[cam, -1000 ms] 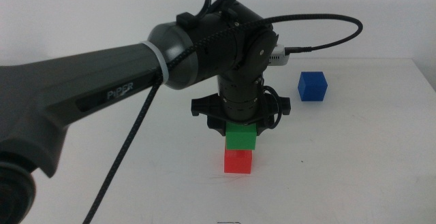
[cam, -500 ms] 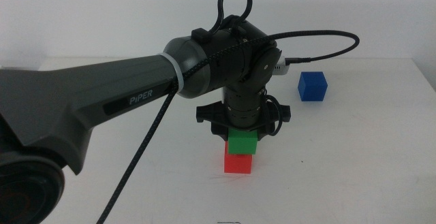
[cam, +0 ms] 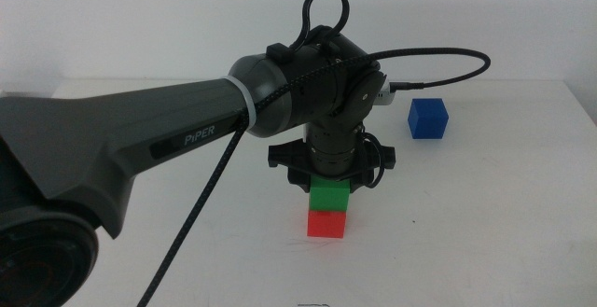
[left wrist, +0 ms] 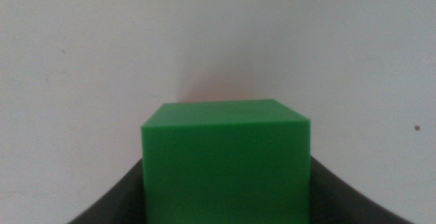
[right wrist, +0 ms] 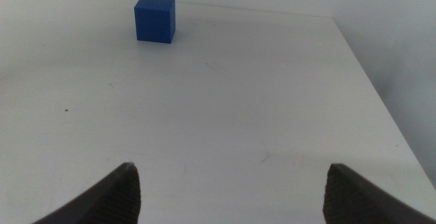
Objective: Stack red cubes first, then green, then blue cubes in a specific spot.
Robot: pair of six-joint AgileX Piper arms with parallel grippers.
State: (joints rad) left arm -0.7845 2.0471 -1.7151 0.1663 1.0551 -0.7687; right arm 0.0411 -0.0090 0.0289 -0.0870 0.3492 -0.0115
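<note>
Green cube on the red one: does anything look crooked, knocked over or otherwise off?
Nothing stands out. The green cube sits squarely on the red cube, with the left gripper around it. The blue cube stands upright, apart, on the table. The right gripper waits open.

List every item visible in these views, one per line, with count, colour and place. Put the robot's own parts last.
red cube: one, bright red, on the white table near the middle, bottom of the stack.
green cube: one, green, on top of the red cube, between the left gripper's jaws.
blue cube: one, deep blue, alone on the table, far right.
table: one, white.
left gripper: one, dark, shut on the green cube above the stack.
right gripper: one, dark, jaws open, over bare table, facing the blue cube.
</note>
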